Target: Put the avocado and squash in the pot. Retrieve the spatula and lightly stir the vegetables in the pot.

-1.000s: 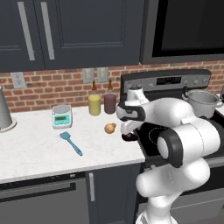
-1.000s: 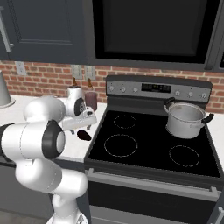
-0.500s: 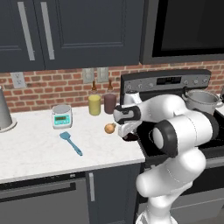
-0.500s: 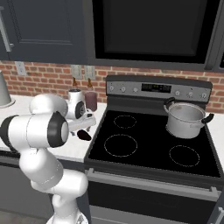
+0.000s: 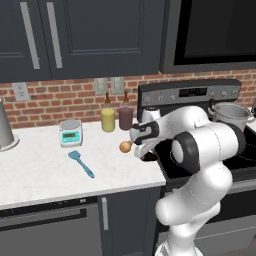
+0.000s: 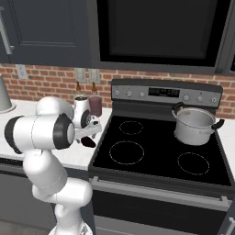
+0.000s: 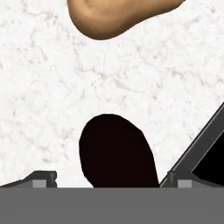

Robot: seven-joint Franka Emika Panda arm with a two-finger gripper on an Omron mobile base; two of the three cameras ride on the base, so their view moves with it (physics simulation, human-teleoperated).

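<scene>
On the near part of the white marble desk (image 5: 45,175), the spatula (image 5: 81,163) lies flat, its light blue blade toward the far left and its handle running toward the near right. It lies well apart from the arm.

Further right, close to the stove's (image 6: 160,158) left edge, the pincer (image 7: 109,178) hangs low over the desk with its jaws spread as wide as they go, holding nothing. In the hand view the avocado (image 7: 116,151) sits dark and egg-shaped between the two finger tips, resting on the marble; whether either tip touches it cannot be told. In the right base view the avocado (image 6: 87,142) shows as a dark shape just under the hand, by the stove's edge.

Just beyond the avocado lies the squash (image 7: 118,17), tan-orange, apart from it with bare marble between. In the left base view the squash (image 5: 125,146) peeks out just left of the hand.

Further back on the desk stands a small teal-faced scale (image 5: 70,133), left of the squash and beyond the spatula. Near the brick wall stand a yellow jar (image 5: 108,120) and a dark reddish jar (image 5: 125,118), side by side.

Far right on the stove, the pot (image 6: 194,125) stands upright on the far right burner, silvery with dark side handles, well apart from the pincer and both vegetables.
</scene>
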